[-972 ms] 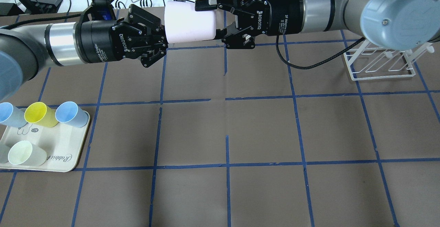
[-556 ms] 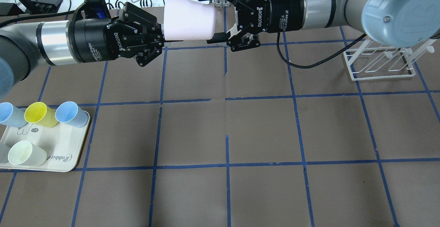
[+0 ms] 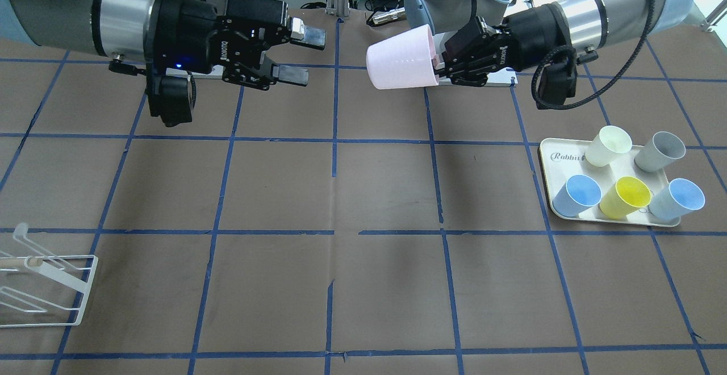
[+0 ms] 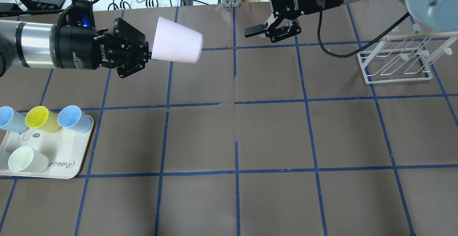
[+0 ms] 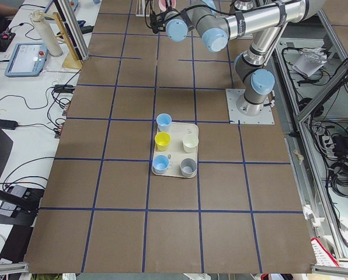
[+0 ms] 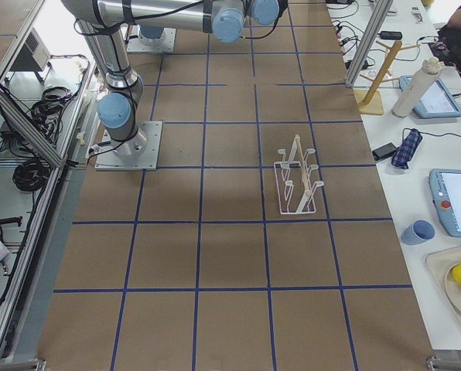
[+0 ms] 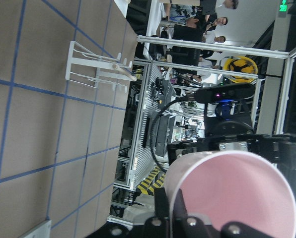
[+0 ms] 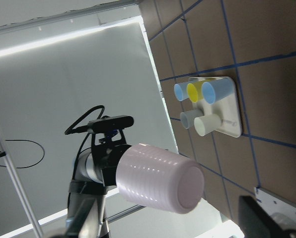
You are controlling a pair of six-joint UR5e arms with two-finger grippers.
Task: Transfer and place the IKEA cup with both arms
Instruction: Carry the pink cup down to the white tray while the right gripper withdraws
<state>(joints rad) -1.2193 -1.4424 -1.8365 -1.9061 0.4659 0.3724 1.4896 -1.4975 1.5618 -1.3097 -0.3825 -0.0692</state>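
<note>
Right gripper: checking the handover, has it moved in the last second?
Yes. The right gripper drew back rightward, toward the white rack, off the pink cup.

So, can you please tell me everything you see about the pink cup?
The pink cup is a pale, handleless tumbler, plastic by its look, tapering to a flat base, with faint rings around its wall. It lies sideways in the air above the table and looks empty. The left pincer is shut on its rim. The base points toward the open right pincer, which does not touch it.
</note>
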